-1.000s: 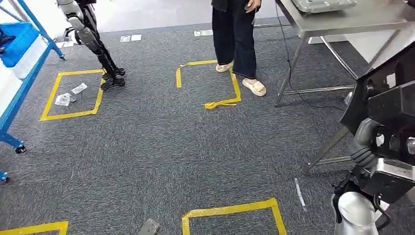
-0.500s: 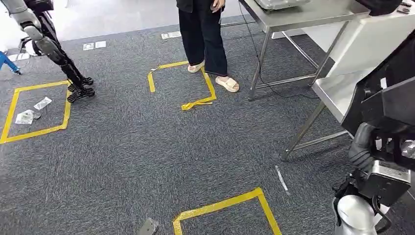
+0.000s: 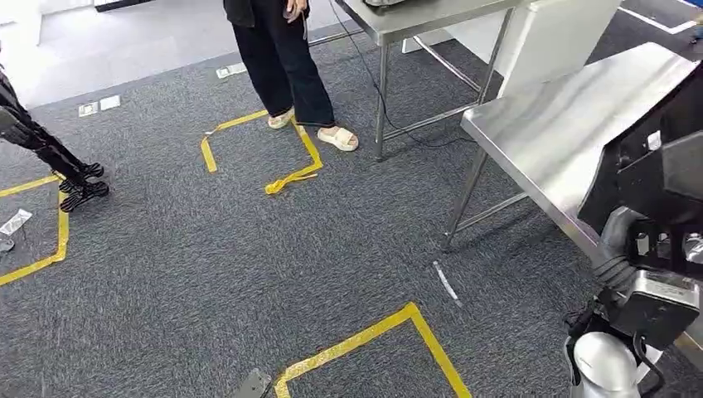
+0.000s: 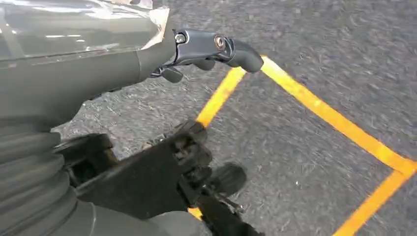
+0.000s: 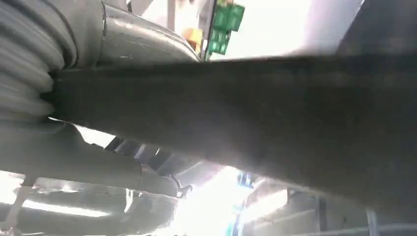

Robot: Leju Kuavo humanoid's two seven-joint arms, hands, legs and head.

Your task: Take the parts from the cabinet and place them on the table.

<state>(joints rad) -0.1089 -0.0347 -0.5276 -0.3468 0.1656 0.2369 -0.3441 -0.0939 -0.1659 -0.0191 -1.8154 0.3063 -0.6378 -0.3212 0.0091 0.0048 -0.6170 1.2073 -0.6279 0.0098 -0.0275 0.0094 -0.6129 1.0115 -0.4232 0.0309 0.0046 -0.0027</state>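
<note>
The right hand grips a large dark part, held up at the head view's right edge, above the near steel table. The left hand is empty, its dark fingers over yellow floor tape. A person stands beyond.

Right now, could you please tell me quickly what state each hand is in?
Left hand: empty, holding nothing.
Right hand: gripping a large black part; fingers mostly hidden.
</note>
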